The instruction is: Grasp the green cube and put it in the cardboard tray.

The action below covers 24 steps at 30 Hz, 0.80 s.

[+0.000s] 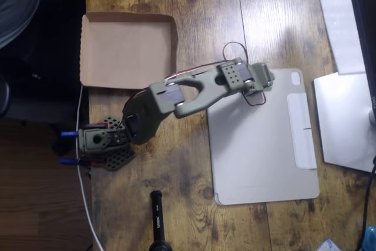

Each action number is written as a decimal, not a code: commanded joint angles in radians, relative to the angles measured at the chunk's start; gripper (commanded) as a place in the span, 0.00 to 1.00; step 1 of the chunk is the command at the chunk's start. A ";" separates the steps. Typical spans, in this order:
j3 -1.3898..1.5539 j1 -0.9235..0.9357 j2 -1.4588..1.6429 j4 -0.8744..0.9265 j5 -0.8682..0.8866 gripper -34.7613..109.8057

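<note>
Overhead view, shallow brown cardboard tray (pixel 126 48), flat bottom

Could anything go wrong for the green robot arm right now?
Maybe. The gripper hangs over the top edge of the grey tablet cover, and its head hides whatever is under it, so I cannot tell whether its fingers are open or holding anything. A loose red wire loops beside the wrist and might snag. The cardboard tray sits far off to the left with its edge at the table's side, so a bump could nudge it off.
</note>
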 commanded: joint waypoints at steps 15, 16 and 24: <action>-0.321 -0.163 0.230 0.733 0.081 0.27; -0.339 -0.175 0.239 0.785 0.084 0.27; -0.324 -0.187 0.342 1.026 0.100 0.27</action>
